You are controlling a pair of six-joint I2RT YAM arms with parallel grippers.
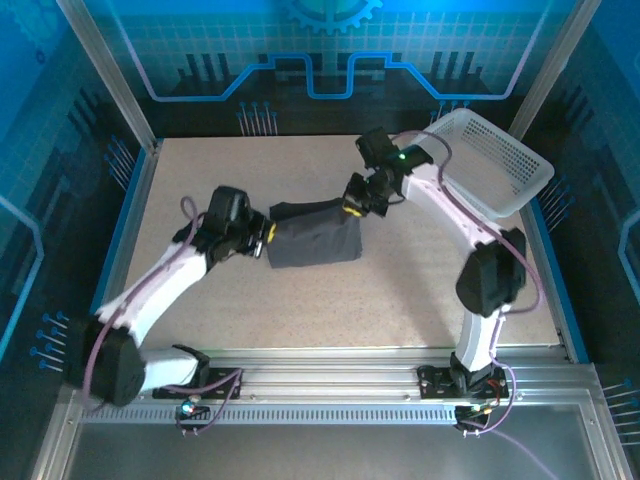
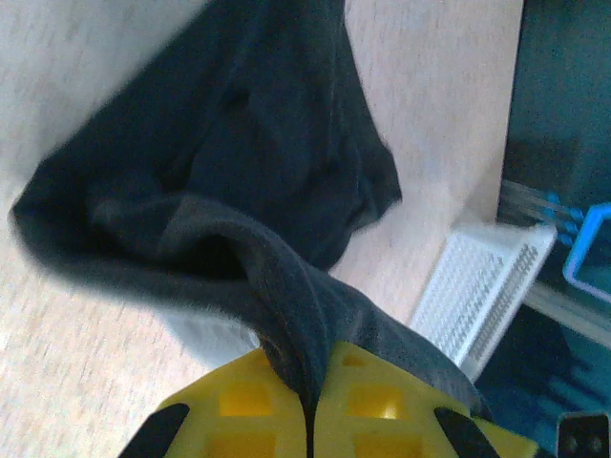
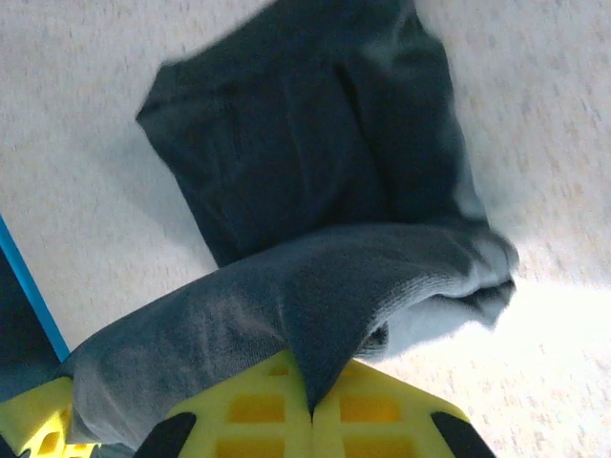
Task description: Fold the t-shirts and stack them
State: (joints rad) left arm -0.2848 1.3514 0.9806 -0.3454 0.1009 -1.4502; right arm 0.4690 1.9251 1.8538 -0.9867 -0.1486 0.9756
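A dark charcoal t-shirt [image 1: 315, 235] lies partly folded in the middle of the table. My left gripper [image 1: 266, 236] is shut on its left edge, and my right gripper [image 1: 351, 207] is shut on its upper right corner. In the left wrist view the cloth [image 2: 229, 162] rises off the table into the closed yellow fingers [image 2: 239, 410]. In the right wrist view a fold of the t-shirt [image 3: 315, 286] is pinched between the yellow fingers [image 3: 382, 410], with the rest of it spread below on the table.
A white lattice basket [image 1: 490, 160] stands tilted at the back right, close behind the right arm; it also shows in the left wrist view as the basket [image 2: 482, 286]. Blue rails edge the speckled table [image 1: 300, 300] on both sides.
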